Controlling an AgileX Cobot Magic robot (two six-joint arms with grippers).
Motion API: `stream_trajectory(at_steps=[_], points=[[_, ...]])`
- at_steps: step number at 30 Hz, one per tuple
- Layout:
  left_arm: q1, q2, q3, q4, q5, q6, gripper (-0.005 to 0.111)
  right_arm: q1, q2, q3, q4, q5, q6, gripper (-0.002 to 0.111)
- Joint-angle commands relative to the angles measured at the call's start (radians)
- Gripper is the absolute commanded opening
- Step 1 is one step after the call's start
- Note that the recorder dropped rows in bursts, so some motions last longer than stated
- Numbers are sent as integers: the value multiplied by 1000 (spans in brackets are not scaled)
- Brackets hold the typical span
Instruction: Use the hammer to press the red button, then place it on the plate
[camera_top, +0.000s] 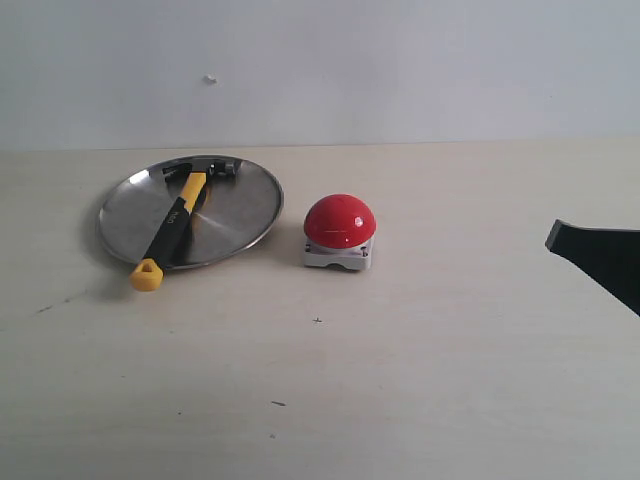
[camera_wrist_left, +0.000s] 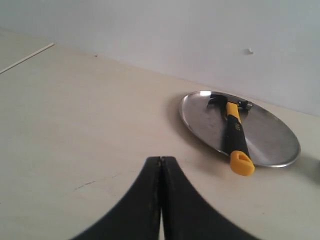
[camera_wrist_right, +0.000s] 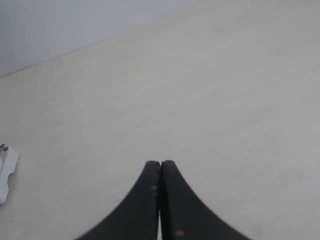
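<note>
The hammer lies on the steel plate at the left, head at the far rim, its yellow end hanging over the near rim. The red button stands on the table just right of the plate. In the left wrist view the hammer rests on the plate, well apart from my left gripper, which is shut with nothing in it. My right gripper is shut and empty over bare table; a black part of it shows at the right edge. A corner of the button's base shows.
The pale wooden table runs back to a white wall. A few small dark specks mark the tabletop in front.
</note>
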Motion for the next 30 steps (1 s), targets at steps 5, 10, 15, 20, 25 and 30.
stream_trajectory(at_steps=[5,10,15,20,25,30], points=[[-4,-6,3,12,10,5,0,0,-3,4,-3,-6,1,0],[-4,-6,3,10,12,5,0,0,-3,4,-3,-6,1,0],[-4,-6,3,-10,12,5,0,0,-3,4,-3,-6,1,0],[-2,-6,3,-142,13,158,0,0,-3,4,-3,-6,1,0],[-2,-6,3,-142,13,170,0,0,-3,4,-3,-1,1,0],[-2,-6,3,-138,13,170,0,0,-3,4,-3,-6,1,0]])
